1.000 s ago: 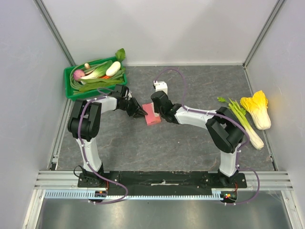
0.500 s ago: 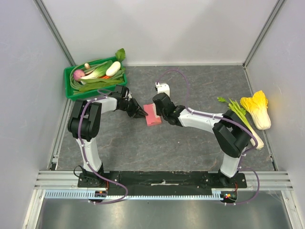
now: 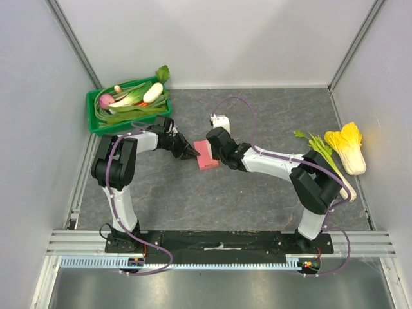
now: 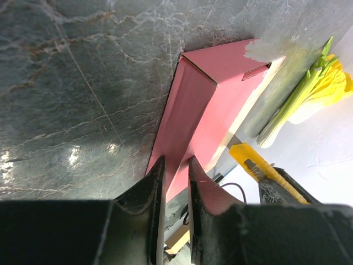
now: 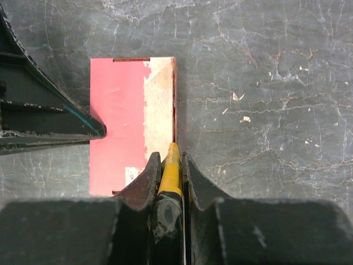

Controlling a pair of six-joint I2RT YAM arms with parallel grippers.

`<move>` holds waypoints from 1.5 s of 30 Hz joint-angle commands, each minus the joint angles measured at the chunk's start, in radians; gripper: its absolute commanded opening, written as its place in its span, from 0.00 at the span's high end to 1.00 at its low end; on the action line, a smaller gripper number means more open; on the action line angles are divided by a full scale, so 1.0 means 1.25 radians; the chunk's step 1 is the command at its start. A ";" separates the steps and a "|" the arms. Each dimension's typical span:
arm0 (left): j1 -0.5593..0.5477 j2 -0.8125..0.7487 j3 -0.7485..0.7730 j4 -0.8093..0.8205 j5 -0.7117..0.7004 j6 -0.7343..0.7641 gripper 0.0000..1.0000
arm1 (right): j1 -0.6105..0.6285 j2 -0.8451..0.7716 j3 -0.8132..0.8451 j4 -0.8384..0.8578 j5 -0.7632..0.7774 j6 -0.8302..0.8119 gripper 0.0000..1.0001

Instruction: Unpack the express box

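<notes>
The express box (image 3: pixel 207 156) is a flat pink-red carton lying on the grey table between the two arms. My left gripper (image 3: pixel 195 155) reaches in from the left. In the left wrist view its jaws (image 4: pixel 174 165) stand close together with the left edge of the box (image 4: pixel 204 110) between them. My right gripper (image 3: pixel 217 152) is shut on a yellow utility knife (image 5: pixel 171 171). The knife's tip rests at the right edge of the box (image 5: pixel 124 110), beside a strip of pale torn tape. The left gripper's fingers (image 5: pixel 71 127) show at the box's left side.
A green crate (image 3: pixel 91 106) full of vegetables stands at the back left, just behind the left arm. A celery stalk (image 3: pixel 328 164) and a yellow cabbage (image 3: pixel 347 148) lie at the right. White walls enclose the table on three sides.
The right arm's elbow has swung outward to the right and its gripper with the knife has shifted slightly toward me along the box's right edge. The left gripper and the box have stayed put.
</notes>
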 commanded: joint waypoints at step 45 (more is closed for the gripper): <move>0.003 0.040 -0.029 -0.022 -0.085 0.029 0.72 | 0.027 -0.091 0.041 -0.060 0.025 -0.010 1.00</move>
